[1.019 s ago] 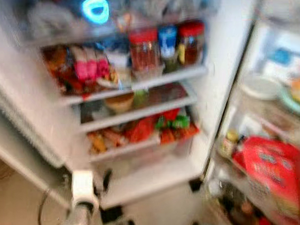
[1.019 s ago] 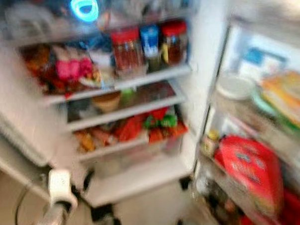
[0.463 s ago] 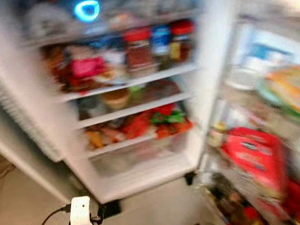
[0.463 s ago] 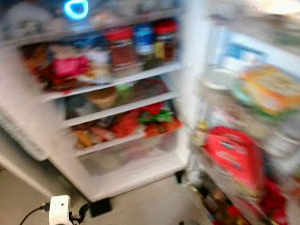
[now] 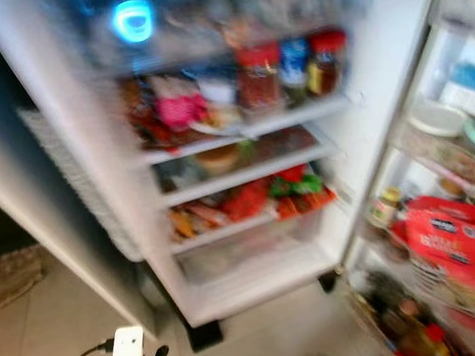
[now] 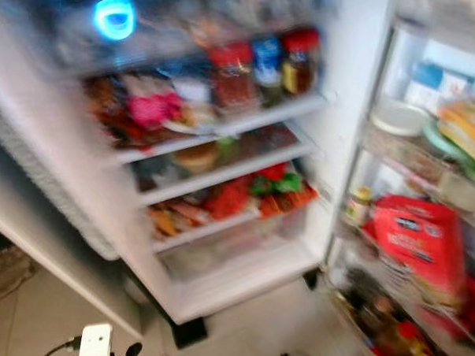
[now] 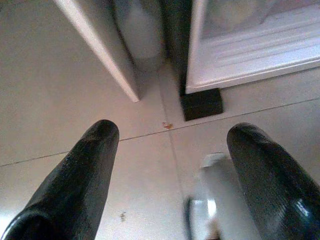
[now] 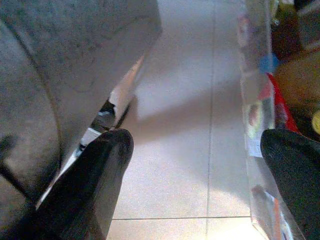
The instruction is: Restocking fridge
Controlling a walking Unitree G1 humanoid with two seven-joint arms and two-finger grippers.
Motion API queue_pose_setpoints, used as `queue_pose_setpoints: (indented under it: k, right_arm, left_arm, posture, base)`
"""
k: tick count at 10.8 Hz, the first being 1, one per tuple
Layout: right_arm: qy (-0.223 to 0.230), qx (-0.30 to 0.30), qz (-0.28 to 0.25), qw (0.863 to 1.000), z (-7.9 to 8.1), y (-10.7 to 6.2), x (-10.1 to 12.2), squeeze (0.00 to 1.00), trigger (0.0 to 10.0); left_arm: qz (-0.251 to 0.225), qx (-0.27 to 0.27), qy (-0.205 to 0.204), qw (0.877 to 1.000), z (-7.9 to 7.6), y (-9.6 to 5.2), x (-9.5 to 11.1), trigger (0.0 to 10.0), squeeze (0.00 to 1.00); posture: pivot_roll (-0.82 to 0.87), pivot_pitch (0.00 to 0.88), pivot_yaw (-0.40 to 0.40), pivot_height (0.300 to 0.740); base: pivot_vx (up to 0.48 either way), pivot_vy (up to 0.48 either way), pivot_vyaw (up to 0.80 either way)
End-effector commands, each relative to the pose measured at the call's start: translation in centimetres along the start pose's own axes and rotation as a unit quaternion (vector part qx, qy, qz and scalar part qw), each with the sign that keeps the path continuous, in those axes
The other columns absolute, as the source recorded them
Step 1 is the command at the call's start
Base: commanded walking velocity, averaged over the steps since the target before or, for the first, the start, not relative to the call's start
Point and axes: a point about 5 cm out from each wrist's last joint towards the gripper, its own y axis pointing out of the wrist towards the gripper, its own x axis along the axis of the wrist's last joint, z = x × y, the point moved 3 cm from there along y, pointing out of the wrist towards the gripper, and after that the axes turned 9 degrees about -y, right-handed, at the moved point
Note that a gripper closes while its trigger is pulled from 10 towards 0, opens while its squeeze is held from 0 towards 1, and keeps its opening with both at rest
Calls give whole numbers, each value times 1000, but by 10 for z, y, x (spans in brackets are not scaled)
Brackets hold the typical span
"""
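Note:
An open fridge (image 5: 250, 280) stands before me, its shelves packed with food. Red-lidded jars (image 5: 258, 74) and a blue-lidded one sit on an upper shelf, pink packets (image 5: 175, 110) to their left. Red and green packs (image 5: 289, 193) lie lower down. The open door on the right holds a red bag (image 5: 449, 240), a small jar (image 5: 383, 207) and bottles (image 5: 402, 328). My left gripper (image 7: 170, 170) hangs open over the floor tiles near the fridge's bottom corner. My right gripper (image 8: 200, 175) is open too, low beside the door's lower rack, holding nothing.
A blue light (image 5: 132, 21) glows at the fridge's top. A separate white panel stands at the left. A black foot (image 7: 201, 104) sits under the fridge. Beige floor tiles (image 6: 252, 335) lie in front, and my left wrist's white unit (image 5: 128, 350) shows at the bottom edge.
The whole picture has shifted right and sharpened a little, so the camera has moved. My left wrist has dropped lower in view compared with a second ago.

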Motion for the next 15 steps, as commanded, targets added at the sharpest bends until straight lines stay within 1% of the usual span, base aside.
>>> queue_pose_setpoints:
  k: [1,2,3,4,6,7,10,12,13,15]
  right_arm:
    - [1,22,-12,1000,16,2,8,0,10000]
    - [1,23,-12,1000,17,2,8,0,10000]
    - [2,24,-12,1000,17,2,8,0,10000]
    - [3,24,-11,1000,17,2,8,0,10000]
    - [0,25,-12,1000,15,2,8,0,10000]
    - [1,24,-12,1000,16,2,9,0,10000]
    - [6,22,-13,1000,15,3,11,0,10000]
    - [10,21,-13,1000,14,4,12,0,10000]
    - [38,14,-9,999,14,3,10,0,10000]
    - [58,12,-6,998,15,3,9,0,10000]
  left_arm:
    - [23,13,7,1000,10,-4,-11,10000,0]
    - [35,16,7,999,12,-5,-16,10000,0]
    - [61,26,7,998,18,-9,-27,10000,0]
    - [78,32,6,996,20,-11,-34,10000,0]
    - [100,35,15,994,21,-12,-41,10000,0]
    - [103,37,16,994,22,-13,-41,10000,0]
    - [95,35,14,995,19,-10,-36,10000,0]
    - [110,29,27,993,16,-10,-39,10000,0]
    - [111,28,25,993,15,-9,-38,10000,0]
    - [116,18,31,993,13,-10,-40,10000,0]
  posture:
    - [-75,19,53,640]
    - [-74,18,53,640]
    - [-73,21,52,640]
    - [-69,25,48,640]
    - [-63,31,43,640]
    - [-69,34,49,640]
    - [-67,41,48,640]
    - [-65,41,41,640]
    - [-63,40,40,640]
    - [-55,39,38,640]
  base:
    - [0,480,0]
    - [0,480,0]
    - [0,480,0]
    - [0,480,0]
    - [0,480,0]
    - [0,480,0]
    - [0,441,0]
    - [0,0,0]
    - [0,0,0]
    - [0,0,0]
